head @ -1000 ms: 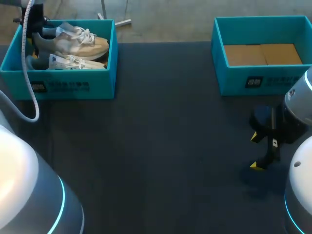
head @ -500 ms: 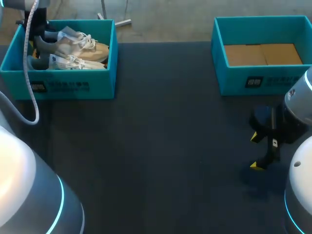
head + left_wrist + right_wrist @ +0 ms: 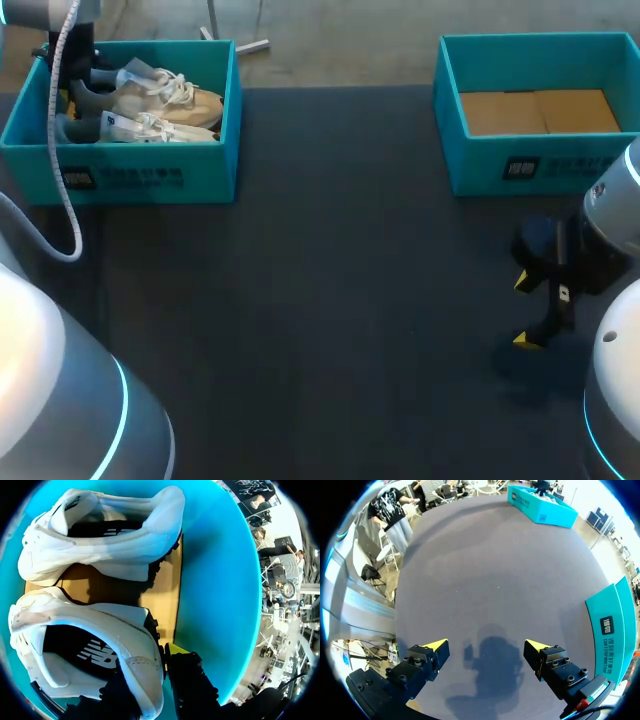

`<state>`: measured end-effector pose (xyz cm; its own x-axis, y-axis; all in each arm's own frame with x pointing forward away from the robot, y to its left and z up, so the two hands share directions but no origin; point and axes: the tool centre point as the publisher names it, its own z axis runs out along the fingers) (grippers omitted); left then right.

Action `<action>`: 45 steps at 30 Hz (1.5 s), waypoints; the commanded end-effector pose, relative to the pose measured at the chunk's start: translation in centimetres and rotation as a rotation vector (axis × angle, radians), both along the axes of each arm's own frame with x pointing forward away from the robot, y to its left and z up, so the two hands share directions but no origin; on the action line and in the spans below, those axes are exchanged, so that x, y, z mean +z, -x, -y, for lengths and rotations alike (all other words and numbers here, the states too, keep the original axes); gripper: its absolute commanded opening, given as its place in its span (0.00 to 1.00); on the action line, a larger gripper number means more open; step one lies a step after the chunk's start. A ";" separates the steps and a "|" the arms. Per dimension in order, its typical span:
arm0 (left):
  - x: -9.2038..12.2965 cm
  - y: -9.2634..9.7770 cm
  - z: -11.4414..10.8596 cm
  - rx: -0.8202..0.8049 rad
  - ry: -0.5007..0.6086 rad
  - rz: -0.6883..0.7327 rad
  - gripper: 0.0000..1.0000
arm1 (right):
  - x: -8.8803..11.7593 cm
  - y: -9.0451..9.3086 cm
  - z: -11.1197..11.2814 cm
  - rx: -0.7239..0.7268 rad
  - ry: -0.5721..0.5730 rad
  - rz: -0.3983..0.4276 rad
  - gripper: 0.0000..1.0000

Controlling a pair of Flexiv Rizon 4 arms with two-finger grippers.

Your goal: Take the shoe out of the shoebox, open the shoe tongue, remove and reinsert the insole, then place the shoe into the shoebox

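Observation:
Two white-and-beige shoes lie in the teal shoebox [image 3: 150, 175] at the far left. My left gripper [image 3: 82, 92] is inside that box, shut on the heel of the upper shoe [image 3: 165, 92], which sits tilted over the second shoe [image 3: 150, 128]. In the left wrist view the gripper [image 3: 147, 680] pinches the heel collar of the held shoe [image 3: 100, 630], one finger inside it and one yellow fingertip [image 3: 172, 647] outside. The other shoe [image 3: 115, 535] lies ahead on the cardboard floor. My right gripper [image 3: 530, 310] hangs open over the table at the right, holding nothing [image 3: 487, 645].
A second teal box [image 3: 520, 165] with a bare cardboard floor stands at the far right, just beyond my right gripper; its wall [image 3: 615, 625] shows beside that gripper. Dark tabletop [image 3: 330, 300] stretches between the two boxes.
The held shoe has come down a little with my left gripper. The right arm has stayed still.

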<state>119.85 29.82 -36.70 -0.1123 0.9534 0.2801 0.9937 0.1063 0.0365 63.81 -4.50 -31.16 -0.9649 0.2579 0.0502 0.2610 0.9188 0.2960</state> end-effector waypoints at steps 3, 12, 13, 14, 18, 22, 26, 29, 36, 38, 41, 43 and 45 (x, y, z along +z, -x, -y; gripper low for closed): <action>-0.2 -0.3 -0.2 -0.002 0.010 0.000 0.27 | -0.1 0.1 0.0 0.000 -0.001 0.004 1.00; 0.3 -0.3 -0.1 0.012 0.056 0.007 0.48 | -0.1 0.1 0.0 0.000 -0.001 0.004 1.00; 0.4 -0.3 0.0 0.012 0.061 0.011 0.49 | -0.1 0.1 0.0 0.000 -0.001 0.004 1.00; 0.6 -0.3 0.0 0.014 0.067 0.013 0.51 | -0.1 0.1 0.0 0.000 -0.001 0.004 1.00; 1.8 -0.4 0.3 0.010 0.088 0.038 0.67 | -0.1 0.1 0.0 0.000 -0.001 0.004 1.00; 3.5 -0.4 0.7 -0.004 0.102 0.075 0.89 | -0.1 0.1 0.0 0.000 -0.001 0.004 1.00; 5.3 -0.1 1.0 -0.005 0.118 0.096 1.00 | -0.1 0.1 0.0 0.000 -0.001 0.004 1.00; 6.4 0.1 1.1 0.012 0.148 0.093 1.00 | -0.1 0.1 0.0 0.000 -0.001 0.004 1.00; 10.1 2.5 1.3 0.027 0.184 0.088 1.00 | -0.1 0.1 0.0 0.000 -0.001 0.004 1.00; 11.4 3.5 1.3 0.020 0.197 0.093 1.00 | -0.1 0.1 0.0 0.000 -0.001 0.004 1.00; 12.5 4.5 1.3 0.003 0.202 0.101 1.00 | -0.1 0.1 0.0 0.000 -0.001 0.004 1.00; 13.3 5.5 1.5 -0.005 0.205 0.107 1.00 | -0.1 0.1 0.0 0.000 -0.001 0.004 1.00; 13.9 6.1 1.4 -0.005 0.215 0.110 1.00 | -0.1 0.1 0.0 0.000 -0.001 0.004 1.00</action>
<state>117.66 28.64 -24.59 -0.1261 0.9903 0.0579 0.9902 0.1221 0.0677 63.81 -4.50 -31.16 -0.9649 0.2579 0.0502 0.2609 0.9188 0.2960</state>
